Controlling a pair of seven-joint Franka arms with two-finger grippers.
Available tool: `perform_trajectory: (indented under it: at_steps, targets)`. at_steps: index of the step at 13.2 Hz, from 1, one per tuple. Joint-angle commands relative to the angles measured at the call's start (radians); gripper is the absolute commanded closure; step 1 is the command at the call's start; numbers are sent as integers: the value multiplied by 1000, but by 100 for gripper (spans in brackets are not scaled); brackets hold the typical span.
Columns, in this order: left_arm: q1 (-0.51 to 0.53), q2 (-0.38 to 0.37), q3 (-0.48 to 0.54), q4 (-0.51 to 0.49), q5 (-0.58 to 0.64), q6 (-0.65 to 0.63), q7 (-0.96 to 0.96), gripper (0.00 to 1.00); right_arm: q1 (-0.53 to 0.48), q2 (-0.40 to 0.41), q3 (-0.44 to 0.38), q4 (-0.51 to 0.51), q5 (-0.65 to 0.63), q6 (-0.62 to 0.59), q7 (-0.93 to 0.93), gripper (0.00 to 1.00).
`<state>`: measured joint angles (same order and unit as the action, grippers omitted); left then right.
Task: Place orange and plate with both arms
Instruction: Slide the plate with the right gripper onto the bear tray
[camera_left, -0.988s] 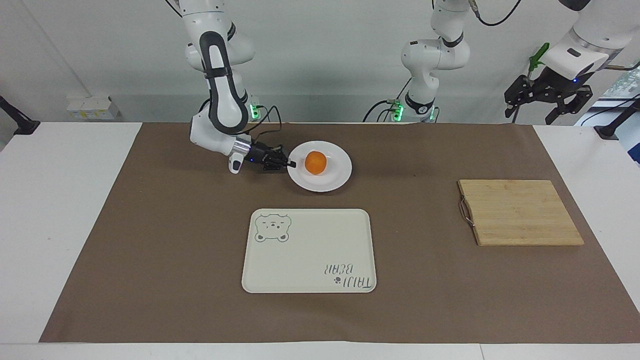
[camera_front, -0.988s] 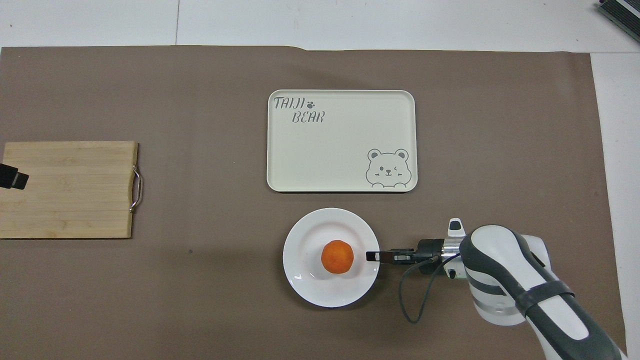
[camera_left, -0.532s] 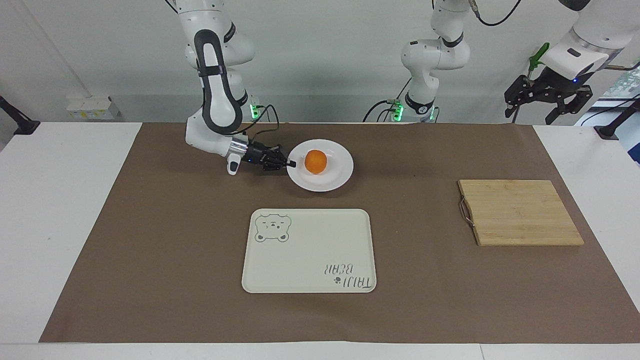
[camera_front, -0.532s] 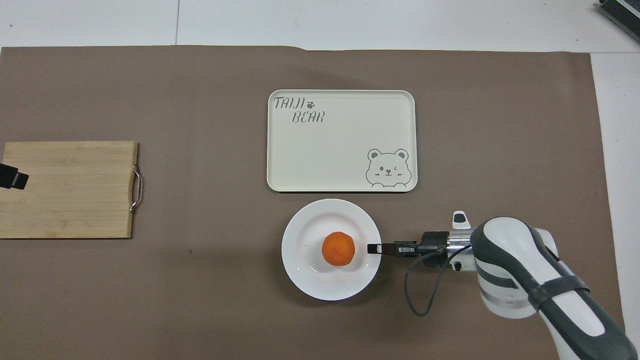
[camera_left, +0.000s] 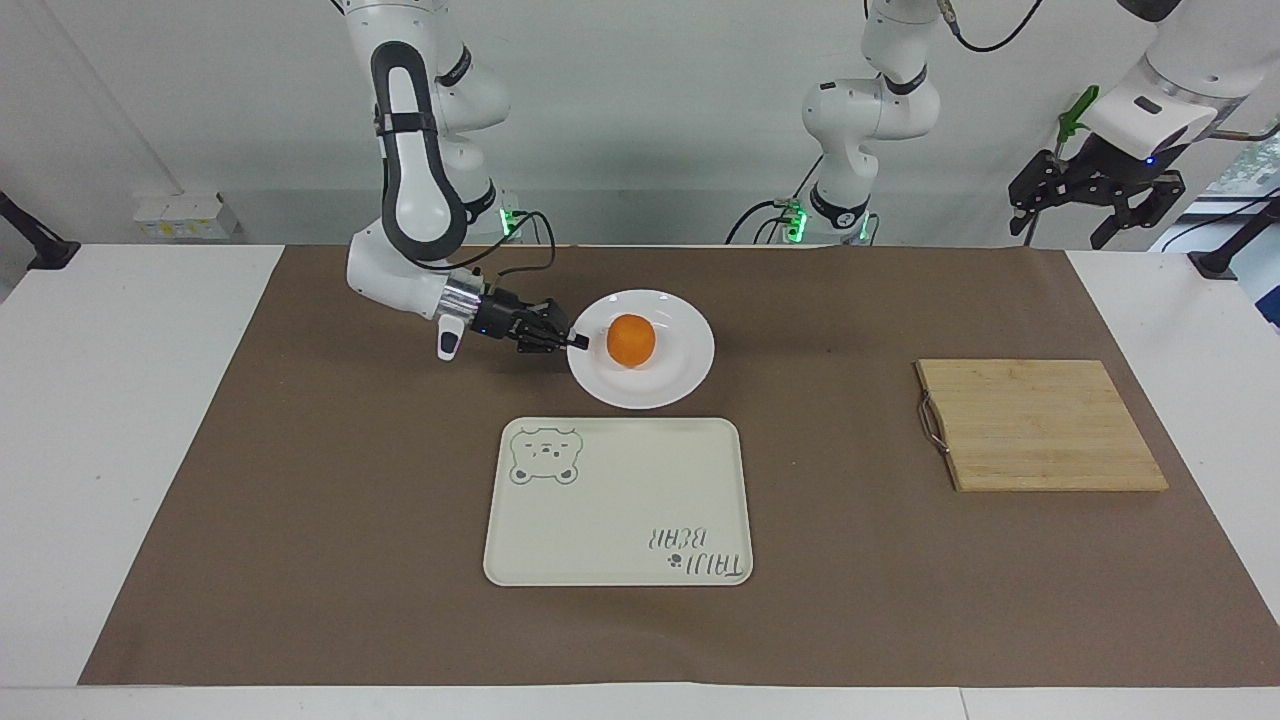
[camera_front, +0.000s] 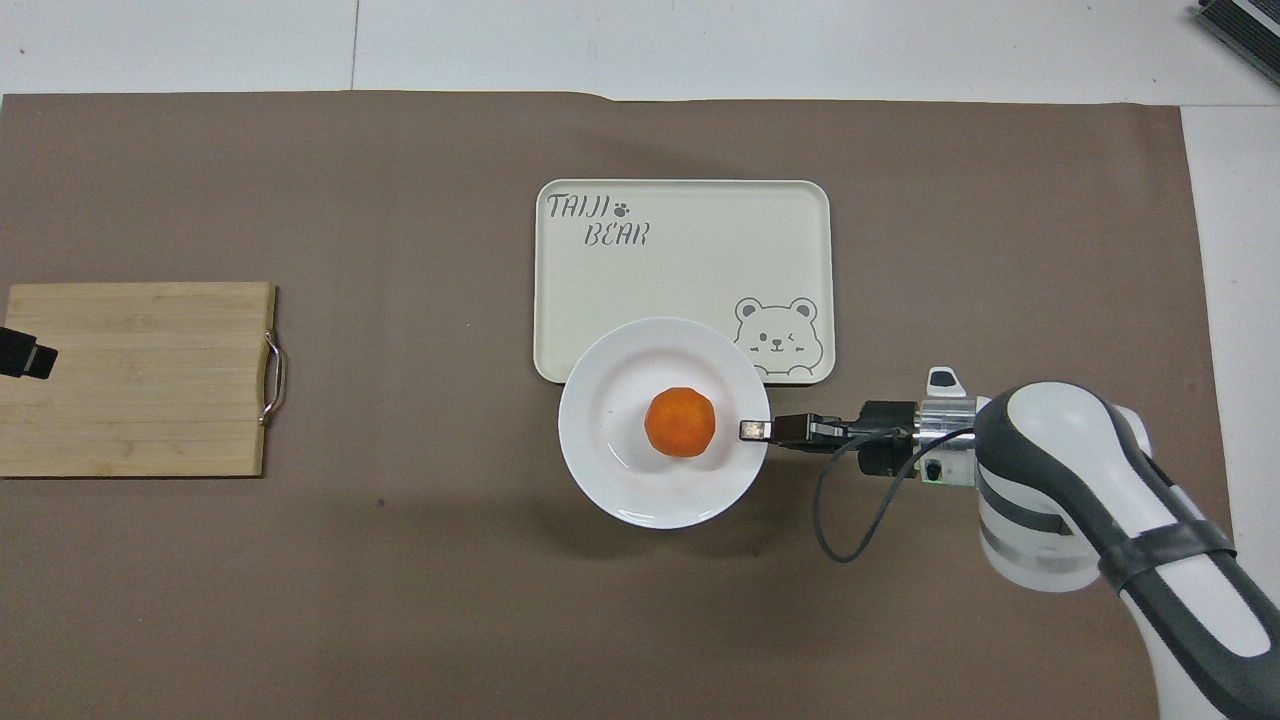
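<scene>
The white plate (camera_left: 680, 372) carries the orange (camera_left: 631, 340) at its middle. My right gripper (camera_left: 578, 342) is shut on the plate's rim at the right arm's end and holds it a little above the brown mat. In the overhead view the plate (camera_front: 620, 395) with the orange (camera_front: 679, 422) covers the robot-side edge of the cream bear tray (camera_front: 690, 270), and the right gripper (camera_front: 755, 429) lies level at the rim. My left gripper (camera_left: 1095, 200) waits raised at the left arm's end; its tip (camera_front: 22, 355) shows over the cutting board.
The cream bear tray (camera_left: 620, 500) lies mid-table, farther from the robots than the plate. A bamboo cutting board (camera_left: 1040, 425) with a metal handle lies toward the left arm's end. A brown mat covers the table.
My right gripper has lifted the plate with the orange and carried it away from the robots, toward the bear tray. The left arm has not moved.
</scene>
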<state>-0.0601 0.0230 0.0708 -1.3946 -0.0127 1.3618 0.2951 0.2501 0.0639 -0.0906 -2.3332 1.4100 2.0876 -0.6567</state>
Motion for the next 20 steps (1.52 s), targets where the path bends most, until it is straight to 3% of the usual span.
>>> perform_trajectory:
  at_steps: [1,8,13,17,20]
  targets:
    - [6,-25,-8,-26,17,-1,-10,0,-18,88,2,139,-44,-24,101,100]
    - [8,-25,-9,-26,17,-1,-10,0,-89,157,2,274,-100,-46,227,100]
    - [8,-25,-9,-26,17,-1,-10,0,-98,342,0,524,-131,-31,360,100]
    - [6,-25,-8,-26,17,-1,-10,0,-108,451,3,652,-128,-26,367,100]
    - [6,-25,-9,-26,17,-1,-10,0,-51,465,6,667,-147,52,364,100]
